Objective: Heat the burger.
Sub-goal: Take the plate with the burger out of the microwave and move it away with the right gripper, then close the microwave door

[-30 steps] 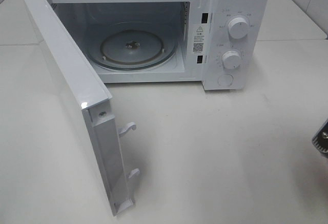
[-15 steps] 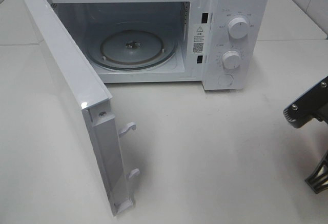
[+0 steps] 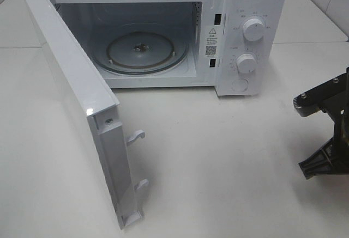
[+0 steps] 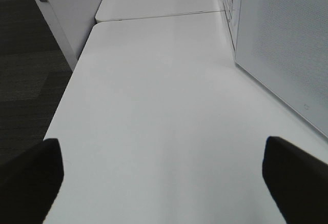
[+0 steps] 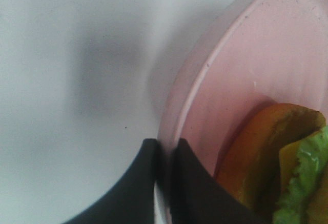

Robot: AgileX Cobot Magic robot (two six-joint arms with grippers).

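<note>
Right gripper (image 5: pixel 163 155) pinched onto rim of round pink plate (image 5: pixel 246 80), one finger either side; glossy burger (image 5: pixel 279 162) on plate just inside inner finger. Left gripper (image 4: pixel 161 175) spread wide over bare white table (image 4: pixel 154 96), white microwave's open door (image 4: pixel 287 55) beside it

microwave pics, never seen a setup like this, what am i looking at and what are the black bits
This is a two-armed robot. The wide picture comes from a camera mounted high: a white microwave stands on a white table, its door swung open, its glass turntable bare. The black frame at the right edge is the right arm.

The other two pictures come from cameras on the wrists. The left gripper is open over bare table, holding nothing. The right gripper is shut on the rim of a pink plate that carries the burger.
</note>
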